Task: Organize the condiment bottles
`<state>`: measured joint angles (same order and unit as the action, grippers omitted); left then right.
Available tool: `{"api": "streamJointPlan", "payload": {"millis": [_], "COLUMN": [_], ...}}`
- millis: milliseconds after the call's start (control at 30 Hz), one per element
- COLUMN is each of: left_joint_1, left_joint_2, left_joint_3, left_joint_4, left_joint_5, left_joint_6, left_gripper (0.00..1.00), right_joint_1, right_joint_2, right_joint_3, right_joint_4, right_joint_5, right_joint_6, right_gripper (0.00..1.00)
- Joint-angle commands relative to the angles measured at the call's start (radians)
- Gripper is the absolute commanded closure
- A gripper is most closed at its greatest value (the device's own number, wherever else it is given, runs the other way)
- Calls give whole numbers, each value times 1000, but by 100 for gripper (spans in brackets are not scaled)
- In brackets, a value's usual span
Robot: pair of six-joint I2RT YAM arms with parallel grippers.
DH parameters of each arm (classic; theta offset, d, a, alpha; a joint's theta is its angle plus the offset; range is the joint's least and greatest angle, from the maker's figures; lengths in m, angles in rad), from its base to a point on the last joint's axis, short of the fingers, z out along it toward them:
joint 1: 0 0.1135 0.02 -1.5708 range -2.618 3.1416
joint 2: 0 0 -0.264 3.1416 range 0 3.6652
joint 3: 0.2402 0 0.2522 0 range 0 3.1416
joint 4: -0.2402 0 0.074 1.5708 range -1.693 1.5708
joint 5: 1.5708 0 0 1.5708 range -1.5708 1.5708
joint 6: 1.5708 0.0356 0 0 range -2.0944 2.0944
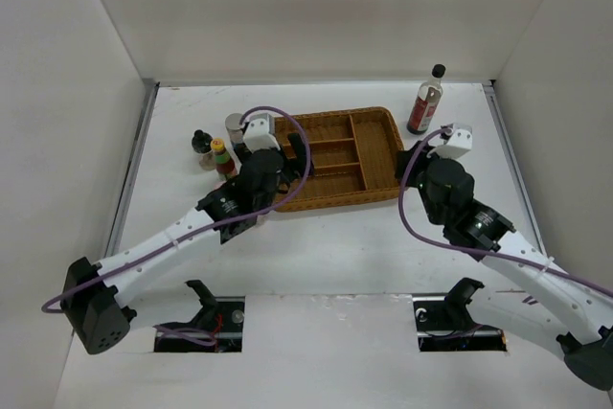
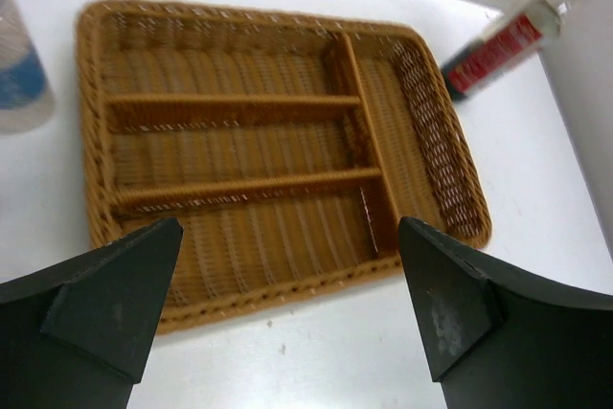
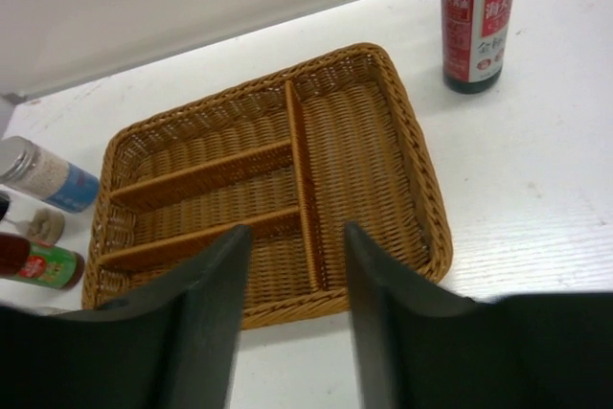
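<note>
The tall dark-sauce bottle (image 1: 426, 100) with black cap and red label stands at the back right, beyond the wicker tray (image 1: 375, 122); it also shows in the right wrist view (image 3: 479, 16) and the left wrist view (image 2: 498, 45). The silver-lidded jar (image 1: 235, 125), black-capped jar (image 1: 201, 141) and yellow-capped bottle (image 1: 220, 155) cluster left of the tray. The silver-lidded jar (image 3: 43, 174) and the green-labelled bottle (image 3: 43, 263) show in the right wrist view. My left gripper (image 1: 299, 152) (image 2: 287, 304) is open and empty at the tray's left end. My right gripper (image 1: 410, 162) (image 3: 297, 237) is partly open and empty at its right end. Pink-lidded and white-lidded jars are out of view.
The brown wicker tray (image 3: 421, 189) has three short compartments and one long one, all holding nothing. White walls enclose the table on the left, back and right. The arm bases sit at the near edge.
</note>
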<state>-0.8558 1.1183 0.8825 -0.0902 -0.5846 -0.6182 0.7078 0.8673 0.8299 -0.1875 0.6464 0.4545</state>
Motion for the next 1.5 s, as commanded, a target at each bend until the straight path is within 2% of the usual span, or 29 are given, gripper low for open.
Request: {"api": "streamJointPlan", "payload": {"millis": [0,67,133,200,267,300,367,400,433,467,533,600,733,867,1033,1167,1467], "left_joint_1": [71,112,148,182,223,246,283,301,318,332,369,381,399,416,433,453,453], "left_joint_2": [-29,-32,-47,-66,-78,-77,-55,-42,-26,-6,44,93,176,189,117,37,37], "left_joint_3": [52,61,68,79,101,116,151,168,185,202,239,274,332,339,248,167,118], "left_joint_4": [64,52,41,38,37,35,15,1,-15,-31,-61,-82,-97,-149,-204,-189,-157], "left_joint_5": [-26,-29,-34,-31,-35,-23,-3,3,3,-6,-4,-9,-15,-23,-58,-49,-7], "left_joint_6": [60,96,127,141,149,153,173,179,179,182,184,195,209,202,195,181,189], "left_gripper": [0,0,0,0,0,0,0,11,29,43,52,51,32,29,28,31,33], "right_joint_1": [21,49,74,89,91,91,91,91,88,86,89,89,89,78,78,81,81], "right_joint_2": [-43,-73,-100,-129,-146,-152,-171,-175,-178,-180,-177,-162,-111,-94,-67,-47,-25], "right_joint_3": [-52,-92,-130,-169,-195,-204,-228,-238,-248,-258,-276,-294,-316,-322,-324,-319,-311], "right_joint_4": [120,122,117,123,128,129,157,174,193,209,249,290,355,379,384,391,410], "right_joint_5": [-27,-25,-22,-11,-13,-8,-16,-22,-39,-57,-85,-111,-178,-224,-235,-235,-237], "right_joint_6": [-5,4,15,27,36,35,35,32,26,20,18,18,13,21,24,29,19], "right_gripper": [61,77,86,90,89,87,72,65,57,51,41,34,27,25,24,23,26]}}
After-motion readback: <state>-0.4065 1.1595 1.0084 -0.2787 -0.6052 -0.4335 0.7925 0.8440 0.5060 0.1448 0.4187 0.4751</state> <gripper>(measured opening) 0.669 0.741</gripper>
